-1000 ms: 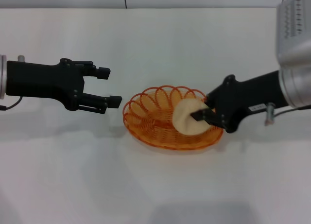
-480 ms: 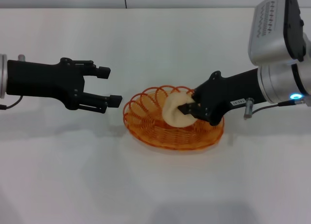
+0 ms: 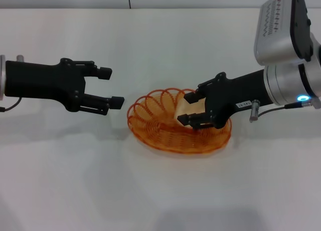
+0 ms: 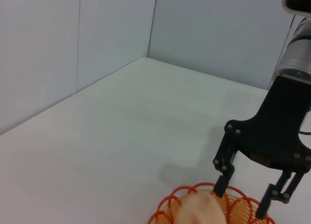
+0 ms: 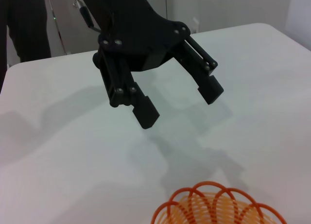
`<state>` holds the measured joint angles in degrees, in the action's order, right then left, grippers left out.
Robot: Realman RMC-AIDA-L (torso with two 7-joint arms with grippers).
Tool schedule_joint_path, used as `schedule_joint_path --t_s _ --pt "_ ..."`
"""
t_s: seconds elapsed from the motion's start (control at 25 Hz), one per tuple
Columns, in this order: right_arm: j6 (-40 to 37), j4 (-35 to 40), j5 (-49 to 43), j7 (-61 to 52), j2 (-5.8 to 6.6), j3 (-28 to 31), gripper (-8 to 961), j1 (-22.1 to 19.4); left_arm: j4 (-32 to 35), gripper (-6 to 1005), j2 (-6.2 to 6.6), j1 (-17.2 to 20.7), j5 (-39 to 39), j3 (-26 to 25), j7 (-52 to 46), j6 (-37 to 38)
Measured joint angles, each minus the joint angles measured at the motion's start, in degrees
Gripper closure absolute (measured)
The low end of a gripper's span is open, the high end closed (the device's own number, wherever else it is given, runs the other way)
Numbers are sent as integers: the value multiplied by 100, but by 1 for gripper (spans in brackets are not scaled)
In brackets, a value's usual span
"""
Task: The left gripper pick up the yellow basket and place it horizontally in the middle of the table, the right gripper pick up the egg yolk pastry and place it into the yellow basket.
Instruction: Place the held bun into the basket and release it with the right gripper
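Right gripper (image 3: 187, 108): fingers spread, holding nothing; egg yolk pastry (image 3: 183, 109) between them, lying in orange basket (image 3: 155, 122) on desk (image 3: 160, 191). Left gripper (image 3: 109, 87): fingers apart, empty, just beside basket.

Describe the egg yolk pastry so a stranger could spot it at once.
On the white table, find the orange wire basket near the middle. The egg yolk pastry lies inside it, between the right gripper's open jaws: the only pale, smooth, rounded thing among wire and black claws.

Lab test cell: bare white table (image 3: 160, 191), grey partition walls (image 4: 73, 39).
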<state>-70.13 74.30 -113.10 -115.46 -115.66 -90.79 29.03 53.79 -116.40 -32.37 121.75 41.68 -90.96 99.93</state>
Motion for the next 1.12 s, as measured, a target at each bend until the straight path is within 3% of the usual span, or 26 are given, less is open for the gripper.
schedule_joint_path --t_s 0.24,0.56,1.12 --pt "7 121 10 3 8 0 368 -189 0 129 -20 41 -11 -91 85 -1" --pt "48 882 187 334 30 102 142 -999 0 129 -23 180 -248 -100 131 0" --pt "-1113 761 1493 1617 77 1136 138 -1932 -3 129 -111 687 -348 -166 596 10"
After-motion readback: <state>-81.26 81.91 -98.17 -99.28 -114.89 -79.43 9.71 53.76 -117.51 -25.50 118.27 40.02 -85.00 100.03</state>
